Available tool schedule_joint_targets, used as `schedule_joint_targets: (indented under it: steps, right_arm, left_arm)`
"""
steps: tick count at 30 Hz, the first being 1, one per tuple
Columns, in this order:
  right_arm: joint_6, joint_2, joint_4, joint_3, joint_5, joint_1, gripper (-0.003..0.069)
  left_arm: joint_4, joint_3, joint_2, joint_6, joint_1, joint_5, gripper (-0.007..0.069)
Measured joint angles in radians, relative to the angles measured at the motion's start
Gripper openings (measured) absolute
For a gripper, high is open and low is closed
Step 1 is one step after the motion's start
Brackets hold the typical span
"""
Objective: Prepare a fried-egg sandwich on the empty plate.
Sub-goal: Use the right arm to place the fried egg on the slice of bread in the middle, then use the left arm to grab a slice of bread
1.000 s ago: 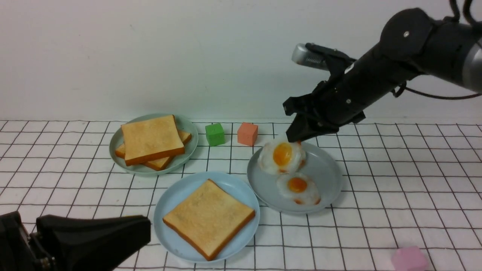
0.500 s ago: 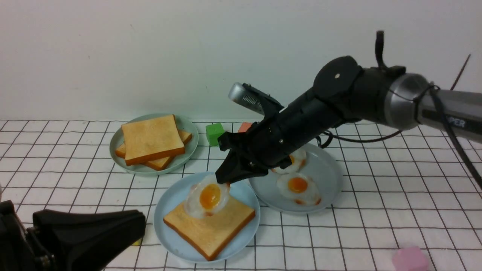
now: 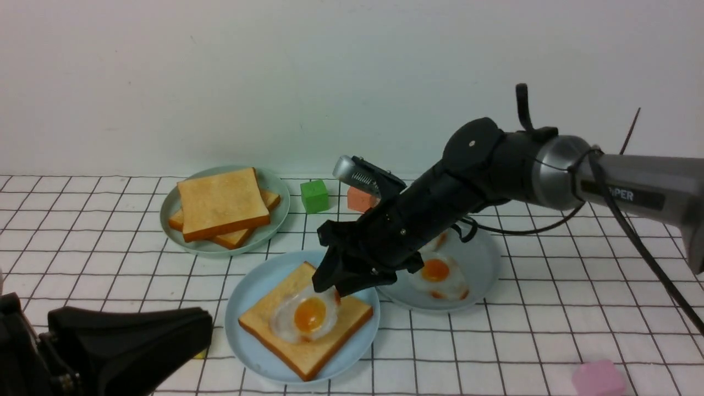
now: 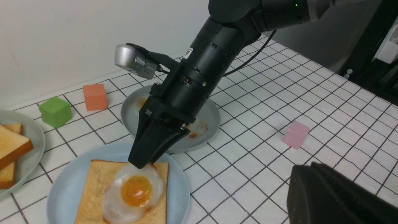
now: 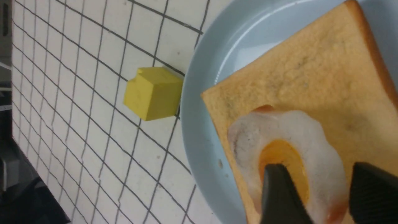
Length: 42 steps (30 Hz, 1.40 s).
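Right hand (image 3: 333, 290) gapes open just over fried egg (image 3: 308, 319) lying on toast (image 3: 316, 353).

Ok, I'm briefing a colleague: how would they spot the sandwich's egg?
Find the round light sky-blue plastic plate nearest the robot. A square golden toast slice lies on it, and the white fried egg with orange yolk tops that toast; the other eggs lie bare on the grey-blue plate.

Left-behind the grey-blue plate (image 3: 479, 270) stand an orange cube (image 3: 356, 201), a green cube (image 3: 314, 196), then a pale green plate (image 3: 274, 222). A pink cube (image 3: 598, 378) lies front-right of it; a yellow cube (image 5: 152, 93) probably sits front-left.
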Motion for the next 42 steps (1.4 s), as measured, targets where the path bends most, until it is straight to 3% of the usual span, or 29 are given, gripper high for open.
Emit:
schedule_joint_targets:
  steps: [1,4,8,11,14,16,18,20,23,27,34,42]
  right_arm:
    - [0.020,-0.006,-0.043,-0.005,0.019,-0.009,0.0407]
    - [0.071,-0.037,-0.151,-0.009,0.063,-0.044,0.0451]
    - [0.123,-0.118,-0.310,-0.016,0.129,-0.085,0.0438]
    - [0.176,-0.282,-0.512,-0.012,0.227,-0.101,0.0321]
    - [0.203,-0.434,-0.593,0.036,0.241,-0.100,0.0203]
    - [0.210,-0.503,-0.618,0.065,0.241,-0.100,0.0142]
    - [0.218,-0.664,-0.641,0.150,0.229,-0.100,0.0049]
    - [0.220,-0.765,-0.640,0.213,0.218,-0.100,0.0003]
    - [0.221,-0.871,-0.627,0.289,0.202,-0.100,-0.0005]
    - [0.221,-1.079,-0.613,0.456,0.136,-0.100,-0.0003]
    - [0.221,-1.252,-0.612,0.566,0.055,-0.100,0.0002]
    - [0.221,-1.267,-0.612,0.573,0.085,-0.100,0.0006]
  left_arm:
    - [0.001,0.000,0.003,0.000,0.000,0.015,-0.0010]
    - [0.001,0.000,0.024,0.000,0.000,0.051,-0.0010]
    - [0.001,0.000,0.075,-0.006,0.000,0.080,-0.0010]
    - [0.011,-0.016,0.196,-0.062,0.003,0.096,-0.0010]
    - [0.036,-0.086,0.314,-0.124,0.039,0.159,-0.0013]
    - [0.052,-0.134,0.373,-0.145,0.070,0.203,-0.0013]
    - [0.081,-0.255,0.507,-0.152,0.168,0.292,-0.0013]
    - [0.086,-0.325,0.587,-0.120,0.245,0.315,-0.0013]
    - [0.075,-0.401,0.685,-0.051,0.344,0.321,-0.0013]
    - [0.019,-0.550,0.898,0.127,0.493,0.323,-0.0013]
    - [0.023,-0.774,1.155,0.371,0.535,0.349,-0.0013]
    - [0.041,-1.110,1.431,0.508,0.556,0.595,-0.0013]
